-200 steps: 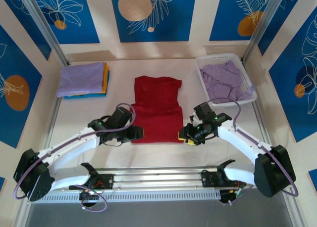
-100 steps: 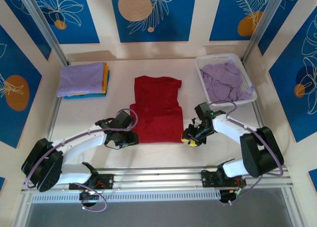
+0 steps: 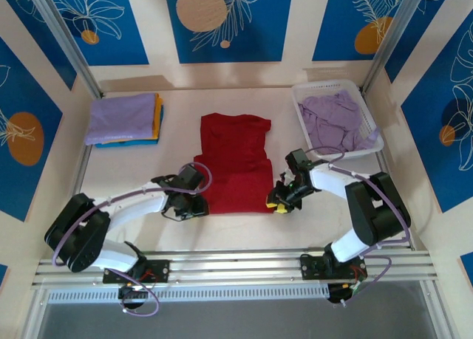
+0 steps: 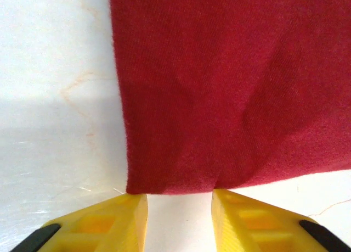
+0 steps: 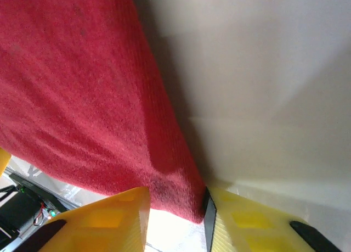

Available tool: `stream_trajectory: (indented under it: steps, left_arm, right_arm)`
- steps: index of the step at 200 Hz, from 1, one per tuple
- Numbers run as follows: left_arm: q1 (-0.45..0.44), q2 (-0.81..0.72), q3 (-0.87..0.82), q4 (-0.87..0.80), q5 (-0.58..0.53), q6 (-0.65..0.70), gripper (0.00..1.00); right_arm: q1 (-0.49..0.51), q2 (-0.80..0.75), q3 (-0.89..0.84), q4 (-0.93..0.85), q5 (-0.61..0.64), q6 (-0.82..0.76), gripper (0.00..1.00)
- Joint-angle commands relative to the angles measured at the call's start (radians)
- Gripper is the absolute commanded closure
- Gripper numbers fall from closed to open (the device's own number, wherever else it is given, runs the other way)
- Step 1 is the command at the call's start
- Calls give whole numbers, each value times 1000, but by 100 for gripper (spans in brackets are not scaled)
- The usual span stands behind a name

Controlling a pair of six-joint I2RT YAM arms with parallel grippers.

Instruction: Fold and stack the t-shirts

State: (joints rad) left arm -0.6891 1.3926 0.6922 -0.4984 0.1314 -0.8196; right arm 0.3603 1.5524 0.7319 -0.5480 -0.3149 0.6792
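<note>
red shirt (image 3: 233,165): lengthwise away from arms, hem nearest
left gripper (image 4: 179,213): half-open astride left hem corner — ungripped
right gripper (image 5: 176,213): half-open astride right corner — ungripped

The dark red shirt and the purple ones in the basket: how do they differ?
The dark red t-shirt lies spread flat on the table, while the lavender shirts sit crumpled in the white basket. The dark red t-shirt is a single piece in the middle; the lavender shirts are a loose heap at the far right. Both are plain soft cloth.
</note>
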Motion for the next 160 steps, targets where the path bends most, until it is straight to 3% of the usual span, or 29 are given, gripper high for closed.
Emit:
stream_trajectory:
  steps: [1,65,83,104,115,160]
  left_arm:
    - [21,-31,22,-63,-48,40,63]
    - [44,37,14,19,19,46,66]
    - [43,54,15,32,24,46,73]
    - [44,52,12,40,32,44,92]
    - [42,36,9,35,39,40,100]
    - [-13,-103,-3,-82,68,-10,100]
  right_arm:
    - [0,28,19,7,-33,-14,70]
    - [11,46,37,9,-40,-9,84]
    - [12,49,35,9,-48,-9,89]
    - [18,42,33,-7,-54,-11,100]
    - [24,28,28,-26,-58,-13,100]
    - [76,-127,-35,-125,-80,23,100]
